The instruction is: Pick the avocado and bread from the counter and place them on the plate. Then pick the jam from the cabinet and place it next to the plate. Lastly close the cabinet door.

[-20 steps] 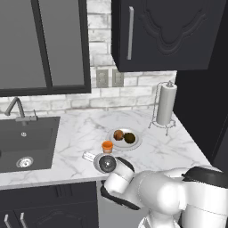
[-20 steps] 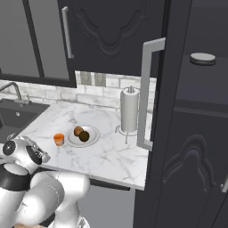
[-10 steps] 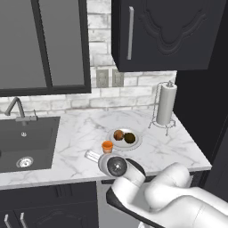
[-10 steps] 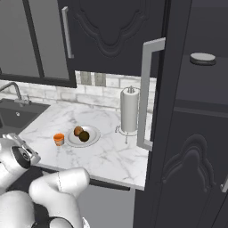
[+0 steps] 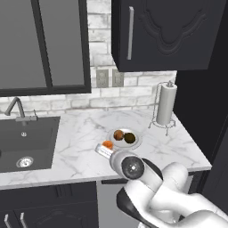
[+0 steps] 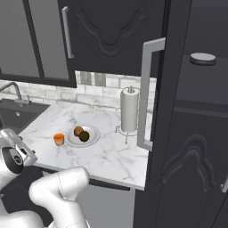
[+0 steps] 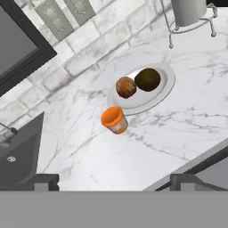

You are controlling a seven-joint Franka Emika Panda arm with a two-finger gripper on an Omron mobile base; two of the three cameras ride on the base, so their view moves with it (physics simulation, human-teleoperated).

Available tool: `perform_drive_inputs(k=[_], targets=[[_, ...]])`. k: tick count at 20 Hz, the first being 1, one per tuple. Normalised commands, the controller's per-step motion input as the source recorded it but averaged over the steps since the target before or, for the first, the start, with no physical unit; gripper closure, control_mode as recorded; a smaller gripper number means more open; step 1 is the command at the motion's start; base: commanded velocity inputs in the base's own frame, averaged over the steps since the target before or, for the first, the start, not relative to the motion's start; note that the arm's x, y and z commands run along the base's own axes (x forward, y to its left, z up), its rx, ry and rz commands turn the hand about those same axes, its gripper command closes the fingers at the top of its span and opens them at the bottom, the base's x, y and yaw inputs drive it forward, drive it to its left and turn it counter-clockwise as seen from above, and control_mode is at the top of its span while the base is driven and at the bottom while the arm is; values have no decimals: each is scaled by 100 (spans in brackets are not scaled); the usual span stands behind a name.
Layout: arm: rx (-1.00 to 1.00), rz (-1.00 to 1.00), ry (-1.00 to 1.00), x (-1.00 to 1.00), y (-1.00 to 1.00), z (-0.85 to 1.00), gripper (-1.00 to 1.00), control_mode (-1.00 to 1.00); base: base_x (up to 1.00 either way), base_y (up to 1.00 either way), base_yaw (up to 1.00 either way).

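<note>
— Where do the items lie relative to the claw [image 7: 113, 180]?
— Ahead of it, on the counter [image 7: 178, 129], the jam [image 7: 114, 120] stands just beside the plate [image 7: 162, 87]; the bread [image 7: 126, 87] and avocado [image 7: 148, 79] sit side by side on the plate.
— And beyond?
— The towel holder [image 7: 189, 15] stands farther off to the right, the sink [image 7: 18, 156] to the left.

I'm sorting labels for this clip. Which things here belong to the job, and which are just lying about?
Job:
- avocado, on the plate
- bread, on the plate too
- orange-lidded jar, beside the plate
- cabinet door, standing open
- counter

Lying about:
- paper towel roll
- sink
- faucet
- wall outlets
</note>
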Motion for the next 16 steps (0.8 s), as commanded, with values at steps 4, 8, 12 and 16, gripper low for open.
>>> perform_drive_inputs(k=[4, 8, 12, 16], targets=[[0, -4, 0, -28, -52, 72, -100, -100, 0, 0, 0], [1, -1, 4, -35, -63, 63, -100, -100, 0, 0, 0], [1, -3, 14, -40, -78, 44, -100, -100, 0, 0, 0], [1, -2, 11, -46, -93, 18, -100, -100, 0, 0, 0]])
